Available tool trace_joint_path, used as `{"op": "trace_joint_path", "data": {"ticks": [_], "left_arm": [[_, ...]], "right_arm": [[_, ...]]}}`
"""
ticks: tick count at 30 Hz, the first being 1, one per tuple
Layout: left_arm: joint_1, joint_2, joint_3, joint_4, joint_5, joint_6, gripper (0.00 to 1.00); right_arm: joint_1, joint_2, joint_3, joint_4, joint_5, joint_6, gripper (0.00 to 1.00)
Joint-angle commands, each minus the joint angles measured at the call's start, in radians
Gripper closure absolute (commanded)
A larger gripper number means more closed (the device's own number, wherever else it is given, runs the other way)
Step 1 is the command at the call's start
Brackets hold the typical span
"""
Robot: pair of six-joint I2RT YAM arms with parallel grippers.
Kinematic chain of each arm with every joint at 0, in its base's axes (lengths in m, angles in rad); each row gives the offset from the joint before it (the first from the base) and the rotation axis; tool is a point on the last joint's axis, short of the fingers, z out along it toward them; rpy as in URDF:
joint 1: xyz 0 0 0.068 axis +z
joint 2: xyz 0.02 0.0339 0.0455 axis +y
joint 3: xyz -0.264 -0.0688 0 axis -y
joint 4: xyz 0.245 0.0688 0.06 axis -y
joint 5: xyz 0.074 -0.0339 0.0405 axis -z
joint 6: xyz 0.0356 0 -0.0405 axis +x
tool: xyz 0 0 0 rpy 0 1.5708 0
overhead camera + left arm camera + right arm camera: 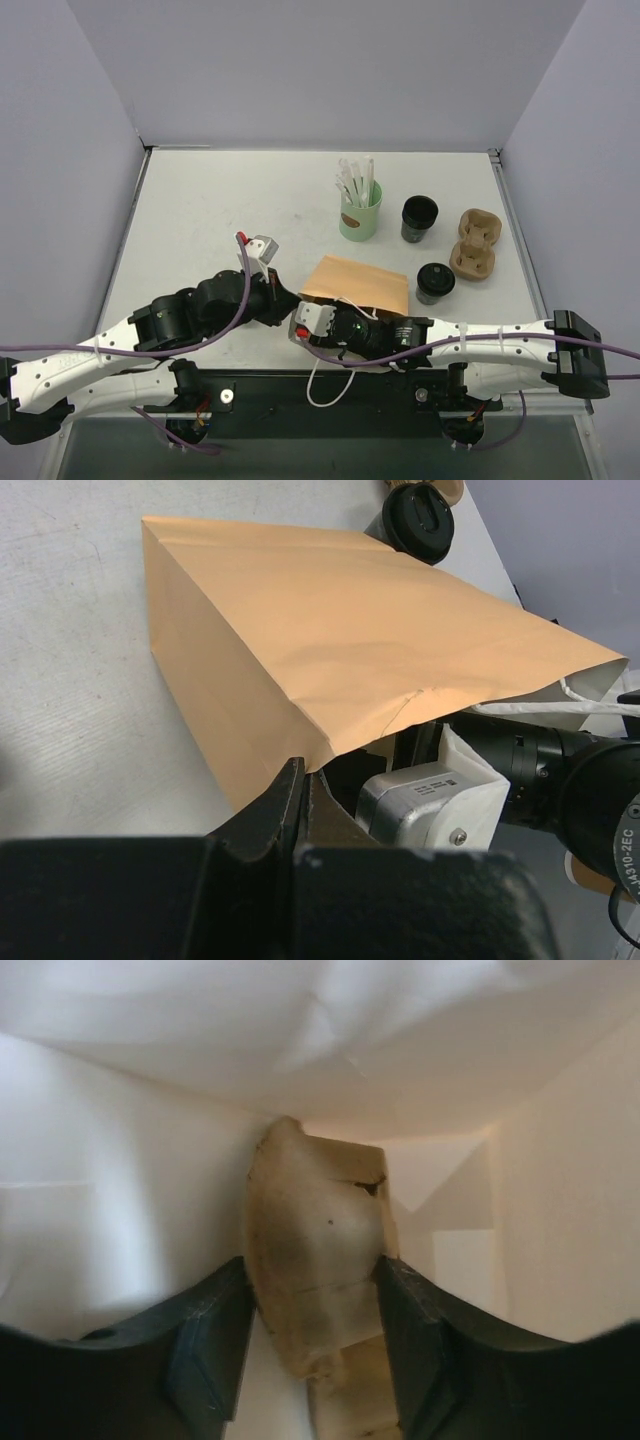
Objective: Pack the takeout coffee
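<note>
- The left gripper (303,772) was mostly a black blur at the bottom of its own camera. Its two fingers looked pressed together right on the lower lip of the bag (330,650), so it was pinching the paper as far as I could tell.
- The right gripper (313,1265) was buried inside the bag's mouth. From above the fingers were hidden and only the wrist showed.
- Its own camera saw just white bag lining and a tan pulp piece (320,1210), clamped between the two fingers and touching both. The piece's lower end was cut off by the frame, and I honestly couldn't say what it was.
- The bag lay on its side on the table (200,200), mouth toward the grippers.
- The coffee (435,283) stood upright on the table just past the bag's far right corner, outside it, with nothing gripping it. It was a small black cup with a round black lid. In the left wrist view only the lid and a sliver of the side peeked over the bag.
- Just beyond it sat a brown carrier (475,245), and farther back a green cup (360,215) with straws.
</note>
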Motion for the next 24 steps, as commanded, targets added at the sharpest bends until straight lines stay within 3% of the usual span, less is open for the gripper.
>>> {"op": "trace_joint_path", "data": {"ticks": [1,4,8,13,16,24], "left_arm": [[-0.004,-0.014,0.016,0.001,0.014,-0.034,1.00],[-0.004,-0.017,0.023,-0.003,0.010,-0.037,1.00],[-0.004,-0.017,0.029,-0.020,0.002,-0.037,1.00],[-0.003,-0.008,0.053,-0.063,-0.030,0.018,1.00],[-0.003,0.006,0.084,-0.086,-0.045,0.078,1.00],[-0.003,0.003,0.079,-0.039,-0.047,0.106,1.00]], "right_arm": [[0.019,0.015,-0.021,0.091,0.192,-0.011,0.63],[0.017,0.016,-0.022,0.109,0.215,-0.011,0.83],[0.020,0.021,0.016,0.094,0.203,-0.002,0.99],[0.022,0.003,0.122,0.002,0.171,0.030,1.00],[0.010,0.013,0.234,-0.218,0.137,0.065,1.00],[-0.009,0.068,0.372,-0.429,0.080,0.082,1.00]]}}
